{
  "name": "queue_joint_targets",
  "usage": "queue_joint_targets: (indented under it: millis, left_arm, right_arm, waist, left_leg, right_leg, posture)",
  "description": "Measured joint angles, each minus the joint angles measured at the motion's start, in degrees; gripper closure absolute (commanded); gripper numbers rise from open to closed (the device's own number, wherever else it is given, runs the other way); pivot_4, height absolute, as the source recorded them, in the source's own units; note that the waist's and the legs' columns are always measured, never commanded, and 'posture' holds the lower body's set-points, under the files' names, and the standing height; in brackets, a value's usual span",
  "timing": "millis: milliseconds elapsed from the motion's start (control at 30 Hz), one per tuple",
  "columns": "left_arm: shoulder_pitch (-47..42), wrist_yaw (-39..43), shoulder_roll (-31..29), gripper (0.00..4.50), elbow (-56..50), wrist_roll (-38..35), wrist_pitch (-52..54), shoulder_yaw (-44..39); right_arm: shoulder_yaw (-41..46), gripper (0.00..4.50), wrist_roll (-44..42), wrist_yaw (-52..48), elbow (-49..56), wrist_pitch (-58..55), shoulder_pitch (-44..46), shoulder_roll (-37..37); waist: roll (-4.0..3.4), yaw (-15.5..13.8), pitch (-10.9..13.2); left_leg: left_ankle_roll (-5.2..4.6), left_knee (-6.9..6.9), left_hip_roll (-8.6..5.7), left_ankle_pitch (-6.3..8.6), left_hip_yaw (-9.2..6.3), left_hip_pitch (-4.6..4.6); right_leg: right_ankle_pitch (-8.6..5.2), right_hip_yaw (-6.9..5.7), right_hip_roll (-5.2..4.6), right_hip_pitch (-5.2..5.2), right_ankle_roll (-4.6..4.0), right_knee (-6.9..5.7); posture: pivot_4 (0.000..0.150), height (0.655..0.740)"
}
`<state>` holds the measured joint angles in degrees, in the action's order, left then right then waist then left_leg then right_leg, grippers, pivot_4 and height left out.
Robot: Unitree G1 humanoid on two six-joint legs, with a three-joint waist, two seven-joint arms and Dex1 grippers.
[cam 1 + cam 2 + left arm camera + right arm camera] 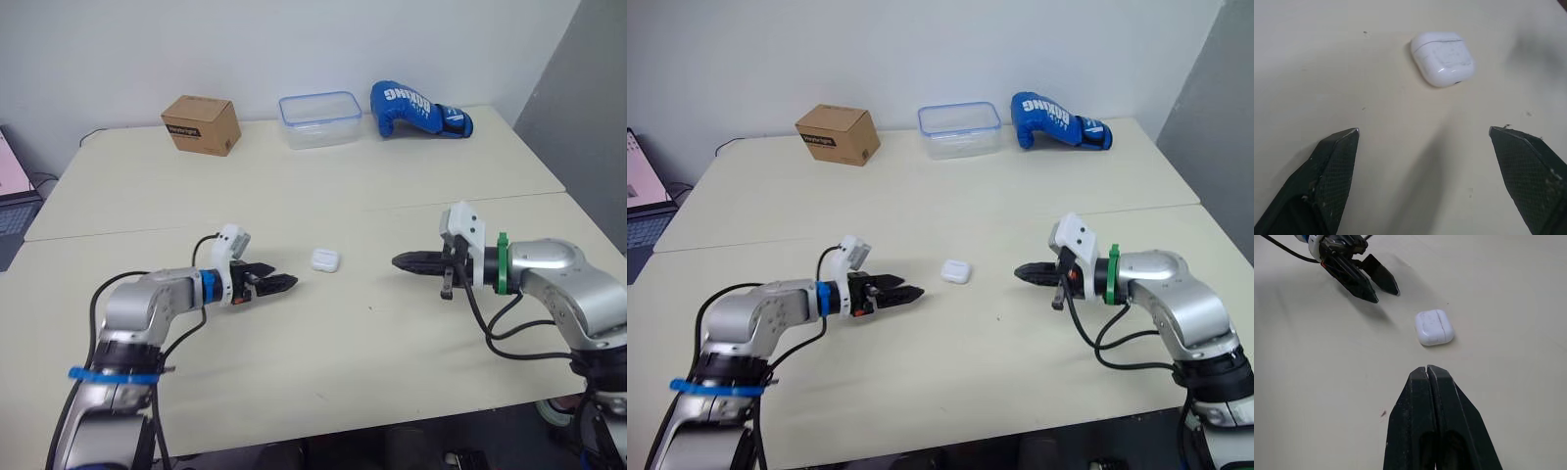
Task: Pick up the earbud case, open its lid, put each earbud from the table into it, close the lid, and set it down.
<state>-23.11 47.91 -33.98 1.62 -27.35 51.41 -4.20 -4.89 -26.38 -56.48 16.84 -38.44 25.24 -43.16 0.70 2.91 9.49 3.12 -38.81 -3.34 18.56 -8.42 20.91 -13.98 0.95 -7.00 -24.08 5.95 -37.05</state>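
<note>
the earbud case [325, 259] lay flat on the table [294, 372]. the left gripper [279, 285], fingers spread wide, was nearer the case, which sat ahead of its gap. the right gripper [397, 261], fingers pressed together, pointed at the case from farther off.

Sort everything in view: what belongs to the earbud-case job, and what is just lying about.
For the job: earbud case, lid shut, lying between the two grippers; left gripper, open; right gripper, shut.

Lying about: cardboard box; clear plastic container; blue boxing glove; laptop off to the left.
</note>
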Motion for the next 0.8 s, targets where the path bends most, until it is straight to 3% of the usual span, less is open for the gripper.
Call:
queue_joint_targets:
  millis: [233, 500, 800]
  left_arm:
    - [19.3, -9.1, 3.7, 0.03, -16.2, 2.2, -10.9, -5.0]
    - [36.9, -13.6, 5.1, 0.03, -23.8, 6.4, -23.7, -9.7]
    - [45.2, -13.4, 5.7, 0.03, -27.0, 6.1, -28.5, -10.4]
  right_arm:
    - [3.9, 4.50, -3.2, 2.7, 10.0, -0.8, -11.2, 0.0]
    - [5.8, 4.50, -3.7, 7.6, 17.0, 0.7, -25.1, 2.0]
    - [5.9, 4.50, -2.6, 6.4, 16.8, 4.6, -30.7, 0.2]
  waist:
    - [0.01, -1.4, 0.0]
    - [0.04, -2.4, 0.0]
    - [0.04, -2.7, 0.0]
  left_leg:
    - [-0.01, 0.02, 0.00, 0.01, 0.02, 0.01]
    - [-0.05, 0.01, 0.00, 0.03, 0.09, -0.05]
    - [-0.29, 0.00, 0.02, 0.16, 0.04, -0.35]
  right_leg:
    - [0.00, 0.00, -0.02, 0.03, 0.00, 0.04]
    - [0.00, 0.00, -0.01, 0.14, -0.01, 0.07]
    - [-0.02, -0.11, 0.01, 0.57, -0.01, 0.14]
  posture:
    - [0.150, 0.7307]
    - [0.150, 0.7307]
    - [0.150, 0.7307]
